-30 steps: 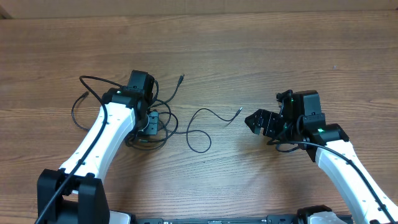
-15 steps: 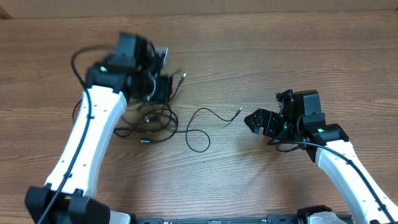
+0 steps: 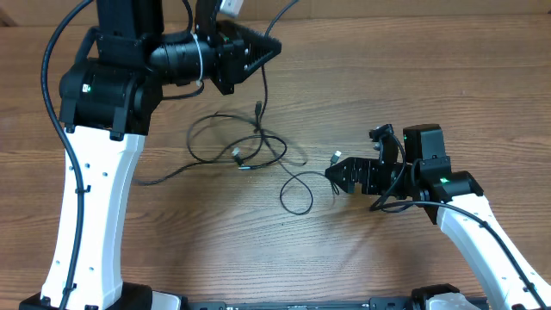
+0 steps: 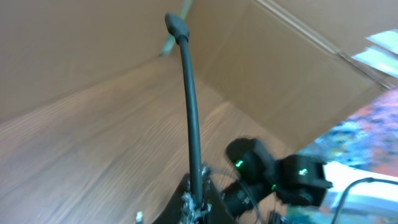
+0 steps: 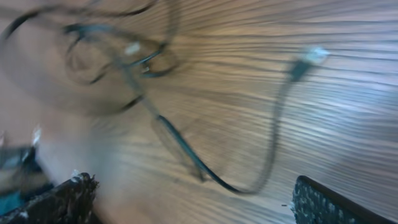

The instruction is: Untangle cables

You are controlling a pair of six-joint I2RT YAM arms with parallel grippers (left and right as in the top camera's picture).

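Cables (image 3: pixel 250 151) hang from left claw (image 3: pixel 269 49), clamped on one strand (image 4: pixel 189 106) to pull the knot loose; right claw (image 3: pixel 341 176) gapes wide, empty, beside a plug (image 3: pixel 336 156)

No writing, label, brand, number or sign can be read in any view. The cables (image 3: pixel 258 129) are plain black with no legible marking. The colourful patch (image 4: pixel 373 118) at the right edge of the left wrist view is too blurred to tell whether it bears print.
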